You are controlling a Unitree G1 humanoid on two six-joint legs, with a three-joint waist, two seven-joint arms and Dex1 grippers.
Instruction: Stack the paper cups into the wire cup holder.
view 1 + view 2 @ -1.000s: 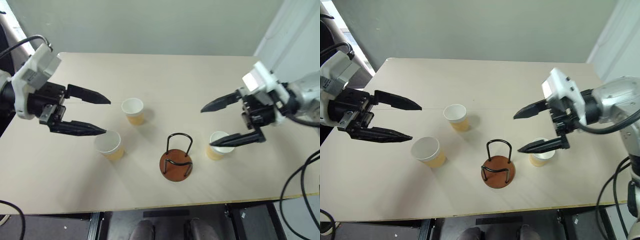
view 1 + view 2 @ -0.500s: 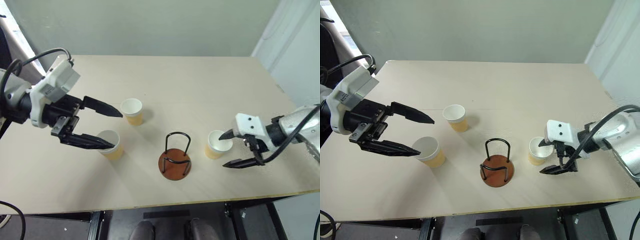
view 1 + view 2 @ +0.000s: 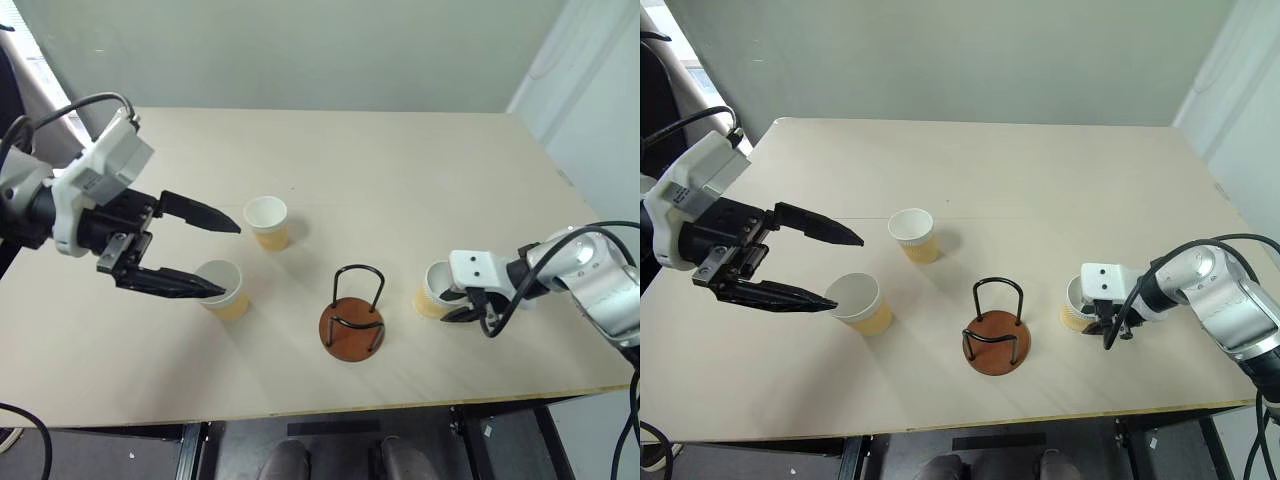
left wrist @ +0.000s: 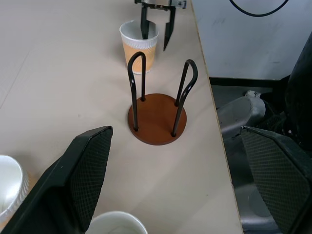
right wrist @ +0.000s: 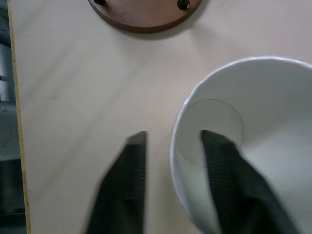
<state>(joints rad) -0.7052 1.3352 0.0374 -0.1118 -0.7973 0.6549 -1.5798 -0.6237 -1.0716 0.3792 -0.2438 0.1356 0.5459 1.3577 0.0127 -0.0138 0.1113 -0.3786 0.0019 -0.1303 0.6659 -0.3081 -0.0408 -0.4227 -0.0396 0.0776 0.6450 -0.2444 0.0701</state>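
Pale beige table [image 3: 400, 170] across the frame; reddish-brown wooden-disc wire cup holder [image 3: 351, 318] lower centre. Right gripper [image 4: 156, 25] straddles the rim of the tan paper cup [image 3: 432, 292] right of it, jaws closing, one finger inside — light, crushable, so pinch softly. Left gripper [image 3: 205, 255], centre-left, spread wide over another cup [image 3: 224, 288]; third cup [image 3: 266, 221] above.

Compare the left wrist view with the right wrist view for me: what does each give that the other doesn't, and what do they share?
Left wrist view: the wire cup holder whole, both loops upright and empty, the right gripper seen from outside, and the rims of two more paper cups. Right wrist view: the close look into the rightmost cup, one finger inside it, one outside, with a gap between the outer one and the wall. Shared: that cup, the holder's wooden base and the table.
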